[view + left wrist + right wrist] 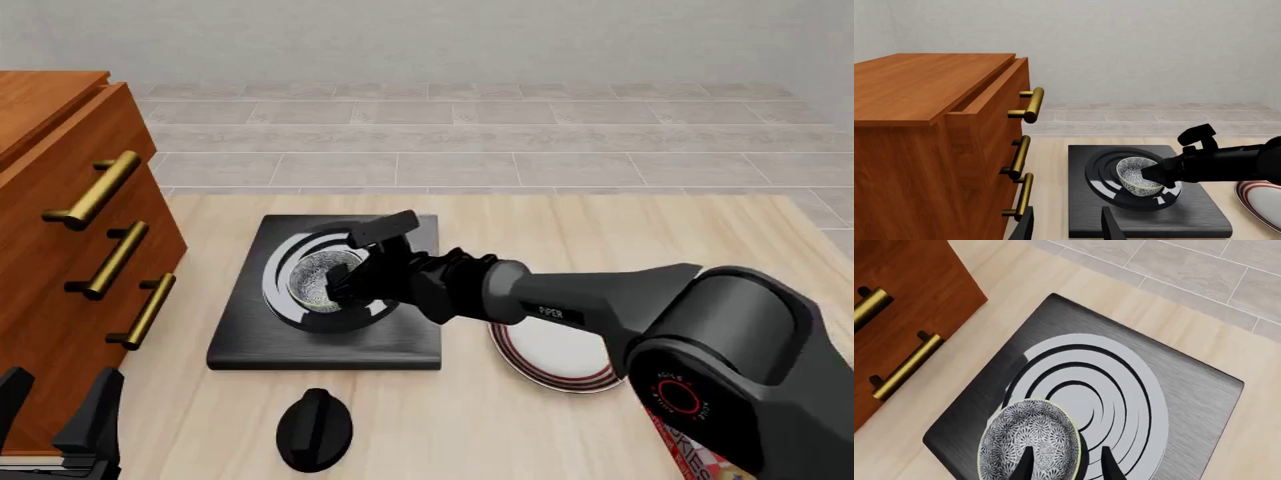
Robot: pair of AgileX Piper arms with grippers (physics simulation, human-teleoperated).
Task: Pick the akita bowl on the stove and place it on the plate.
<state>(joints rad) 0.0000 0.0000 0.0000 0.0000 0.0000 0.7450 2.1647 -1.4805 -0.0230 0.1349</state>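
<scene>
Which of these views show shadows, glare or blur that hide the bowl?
Front view: sharp, flat light, but the right gripper covers part of the akita bowl. Left wrist view: crisp, the stove carries only a soft sheen. Right wrist view: no blur, only a faint shadow beside the bowl.

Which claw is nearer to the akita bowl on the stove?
The right claw: its fingers straddle the akita bowl's rim on the stove. The left claw waits at the table's near edge, far off.
</scene>
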